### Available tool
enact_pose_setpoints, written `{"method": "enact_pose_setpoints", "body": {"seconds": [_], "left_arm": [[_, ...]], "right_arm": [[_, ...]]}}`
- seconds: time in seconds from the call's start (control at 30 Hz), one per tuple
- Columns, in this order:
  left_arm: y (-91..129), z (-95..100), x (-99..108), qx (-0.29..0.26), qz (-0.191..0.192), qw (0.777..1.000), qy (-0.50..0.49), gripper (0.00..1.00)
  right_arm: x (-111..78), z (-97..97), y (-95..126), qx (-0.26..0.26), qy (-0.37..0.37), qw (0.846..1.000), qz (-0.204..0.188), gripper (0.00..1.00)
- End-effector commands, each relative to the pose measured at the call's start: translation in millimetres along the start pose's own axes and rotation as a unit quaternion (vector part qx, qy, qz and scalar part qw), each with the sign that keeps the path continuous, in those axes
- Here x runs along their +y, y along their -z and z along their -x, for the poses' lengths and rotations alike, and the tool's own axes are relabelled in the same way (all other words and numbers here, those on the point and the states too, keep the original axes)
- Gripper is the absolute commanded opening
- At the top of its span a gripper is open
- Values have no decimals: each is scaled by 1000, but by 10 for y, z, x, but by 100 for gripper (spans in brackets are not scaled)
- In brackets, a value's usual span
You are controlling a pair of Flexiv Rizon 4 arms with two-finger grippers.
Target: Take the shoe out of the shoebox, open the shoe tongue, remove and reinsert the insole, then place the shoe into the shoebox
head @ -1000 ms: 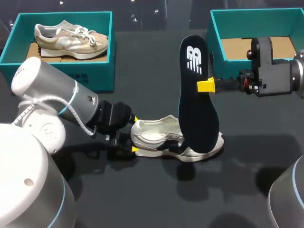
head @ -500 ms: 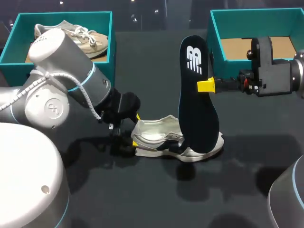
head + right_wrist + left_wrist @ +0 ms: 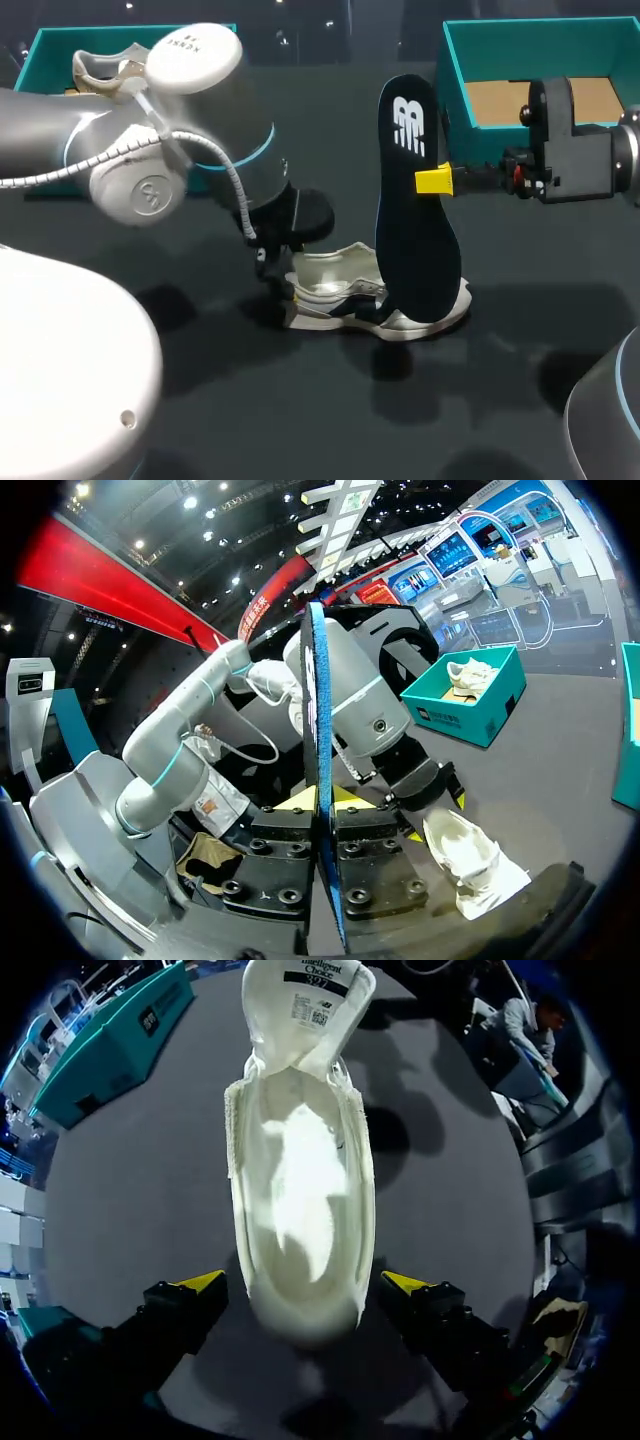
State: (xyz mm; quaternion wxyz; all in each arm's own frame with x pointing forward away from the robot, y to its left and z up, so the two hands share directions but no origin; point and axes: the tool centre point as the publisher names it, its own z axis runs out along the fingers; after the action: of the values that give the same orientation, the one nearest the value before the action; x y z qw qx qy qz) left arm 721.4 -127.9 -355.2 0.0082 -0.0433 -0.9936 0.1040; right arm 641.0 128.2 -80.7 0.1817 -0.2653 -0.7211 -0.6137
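A pale sneaker lies on its sole near the middle of the dark surface, heel toward 9 o'clock and toe toward 3 o'clock. Its tongue is folded up and back, so the bare white inside shows. The left pincer sits low at the heel. In its wrist view the two yellow tips stand wide apart, one on each side of the heel, with a gap on both sides, so it grips nothing.

The right pincer comes in from 3 o'clock and is clamped on the dark blue insole. It holds the insole upright above the sneaker's front half, printed end up. Seen edge-on from that wrist, the insole is a thin blade squeezed between the two fingers.

A teal shoebox with a bare cardboard floor stands at 1 o'clock from the sneaker. A second teal box at 10 o'clock, largely hidden by the left arm, holds a second sneaker.
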Motion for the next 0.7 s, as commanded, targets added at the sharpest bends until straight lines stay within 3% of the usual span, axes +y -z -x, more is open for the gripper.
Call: {"method": "enact_pose_setpoints", "body": {"seconds": [0.03, 0.37, 0.7], "left_arm": [[13, 8, -64, 5, 54, 999, -3, 100], [49, 42, -110, 13, 62, 998, 2, 100], [220, 155, -431, -6, 55, 998, -14, 100]], "right_arm": [[-2, 1, -16, -1, -1, 1000, 0, 0], [-2, 1, -16, -1, -1, 1000, 0, 0], [-2, 1, -16, -1, -1, 1000, 0, 0]]}}
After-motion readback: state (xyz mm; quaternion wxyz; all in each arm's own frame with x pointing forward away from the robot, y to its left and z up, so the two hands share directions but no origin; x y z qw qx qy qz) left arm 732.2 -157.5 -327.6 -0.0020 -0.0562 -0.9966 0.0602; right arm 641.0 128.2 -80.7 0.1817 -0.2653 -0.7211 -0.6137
